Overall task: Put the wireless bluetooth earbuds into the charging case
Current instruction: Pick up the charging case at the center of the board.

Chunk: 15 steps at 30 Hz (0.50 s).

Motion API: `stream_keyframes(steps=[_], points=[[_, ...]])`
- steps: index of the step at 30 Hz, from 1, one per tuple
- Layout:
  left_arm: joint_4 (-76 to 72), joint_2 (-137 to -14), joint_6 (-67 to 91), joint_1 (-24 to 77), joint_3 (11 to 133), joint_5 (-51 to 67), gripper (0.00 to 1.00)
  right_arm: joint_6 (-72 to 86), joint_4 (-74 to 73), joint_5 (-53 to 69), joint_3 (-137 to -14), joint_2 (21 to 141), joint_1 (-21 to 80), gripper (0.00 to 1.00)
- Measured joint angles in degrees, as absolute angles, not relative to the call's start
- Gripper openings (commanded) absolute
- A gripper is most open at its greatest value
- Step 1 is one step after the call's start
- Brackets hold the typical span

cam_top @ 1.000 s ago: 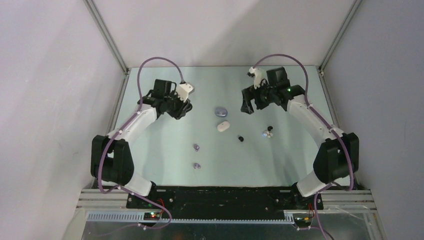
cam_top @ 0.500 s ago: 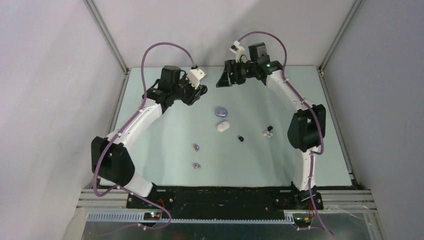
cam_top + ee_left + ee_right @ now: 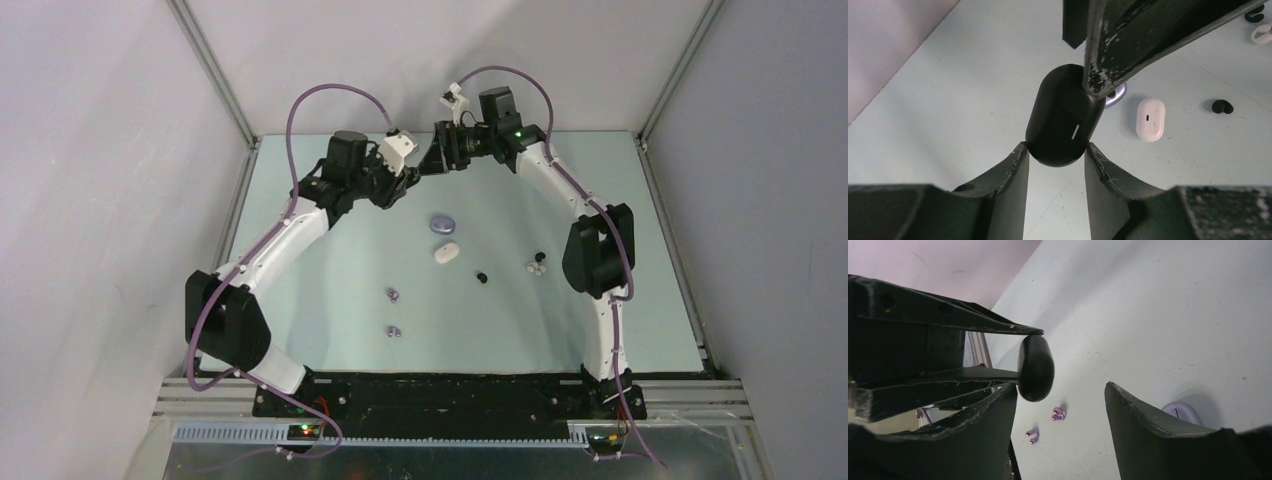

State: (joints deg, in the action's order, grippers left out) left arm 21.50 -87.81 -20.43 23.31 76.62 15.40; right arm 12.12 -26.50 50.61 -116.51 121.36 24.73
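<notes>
The left tool (image 3: 1055,150) pinches one end of a glossy black oval charging case (image 3: 1058,115), long axis pointing at the spread right tool (image 3: 1060,386). Tiny lavender earbuds (image 3: 393,294) lie on the pale-green tabletop (image 3: 330,300).

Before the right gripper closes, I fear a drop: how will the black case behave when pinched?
The black case looks smooth and rounded, so it could slip or pivot; the left gripper pinches it near one end. It seems rigid, unlikely to deform.
</notes>
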Motion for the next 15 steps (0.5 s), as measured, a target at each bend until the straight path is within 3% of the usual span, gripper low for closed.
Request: stream_keyframes(steps=[6, 15], points=[[21.2, -87.8, -20.4, 23.5, 76.6, 15.2, 0.26, 13.6, -24.9, 52.2, -116.8, 123.6, 25.3, 0.51], [20.0, -87.9, -20.2, 23.6, 76.6, 14.3, 0.24, 14.5, -23.0, 55.7, -117.7, 124.2, 25.7, 0.34]])
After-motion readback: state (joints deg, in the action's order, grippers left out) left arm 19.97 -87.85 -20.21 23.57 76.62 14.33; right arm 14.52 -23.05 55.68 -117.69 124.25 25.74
